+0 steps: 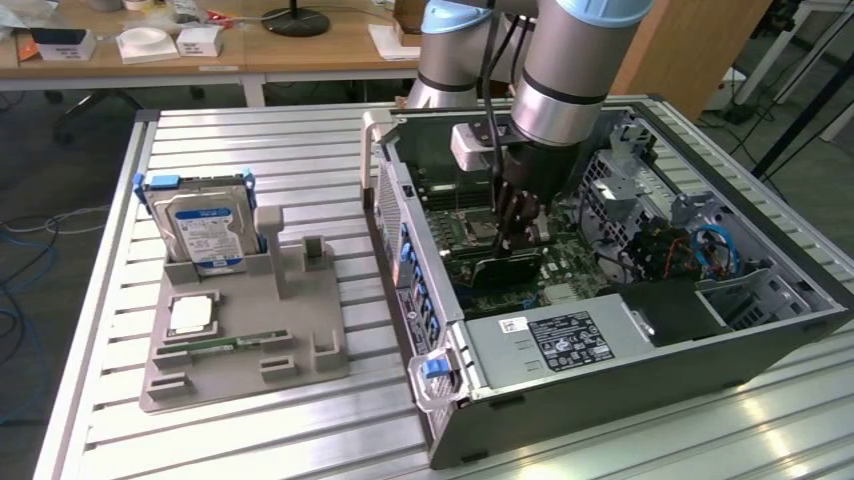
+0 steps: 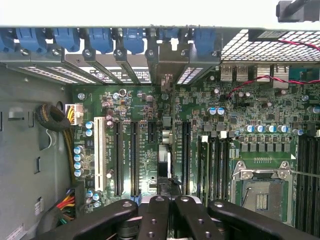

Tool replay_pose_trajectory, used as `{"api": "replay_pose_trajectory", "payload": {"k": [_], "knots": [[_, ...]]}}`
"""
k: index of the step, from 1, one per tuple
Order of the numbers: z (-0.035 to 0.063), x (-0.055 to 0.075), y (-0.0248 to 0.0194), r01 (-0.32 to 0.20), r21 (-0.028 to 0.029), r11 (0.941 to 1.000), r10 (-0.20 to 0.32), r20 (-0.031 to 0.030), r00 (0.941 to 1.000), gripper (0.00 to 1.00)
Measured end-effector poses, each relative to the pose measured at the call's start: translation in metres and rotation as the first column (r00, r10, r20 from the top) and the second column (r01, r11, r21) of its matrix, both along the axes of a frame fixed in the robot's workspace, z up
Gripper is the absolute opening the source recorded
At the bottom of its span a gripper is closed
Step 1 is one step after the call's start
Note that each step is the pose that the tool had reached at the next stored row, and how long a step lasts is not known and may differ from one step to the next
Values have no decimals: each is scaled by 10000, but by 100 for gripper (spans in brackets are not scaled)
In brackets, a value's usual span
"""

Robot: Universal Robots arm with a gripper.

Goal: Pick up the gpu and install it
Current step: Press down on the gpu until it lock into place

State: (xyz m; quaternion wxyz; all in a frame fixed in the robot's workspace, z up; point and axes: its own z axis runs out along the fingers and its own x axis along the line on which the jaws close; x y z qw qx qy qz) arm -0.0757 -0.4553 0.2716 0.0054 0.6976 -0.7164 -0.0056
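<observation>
The gpu (image 1: 507, 270) stands on edge on the motherboard (image 1: 567, 265) inside the open computer case (image 1: 667, 345), its black face showing. In the wrist view the gpu (image 2: 164, 155) appears edge-on, running along an expansion slot to its pale bracket at the rear slot openings. My gripper (image 1: 511, 240) reaches down into the case directly over the card. Its black fingers (image 2: 155, 215) are shut together at the card's upper edge, with my gripper (image 2: 169, 206) centred on it. The fingers do not pinch the card; whether they rest on it cannot be made out.
Towards the exterior view's left, a grey holder (image 1: 314, 350) carries a silver hard drive (image 1: 200, 230), a processor chip (image 1: 194, 315) and a narrow green memory stick (image 1: 220, 343). The power supply (image 1: 561, 340), drive cage and cables crowd the case. Blue slot latches (image 2: 100, 40) line its rear wall.
</observation>
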Motion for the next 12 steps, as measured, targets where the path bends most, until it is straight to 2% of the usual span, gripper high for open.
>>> {"api": "replay_pose_trajectory", "payload": {"k": [9,12], "knots": [[-4,0,0,0,0,10000,0,2,10000,11],[-49,0,0,0,0,10000,0,6,10000,11]]}}
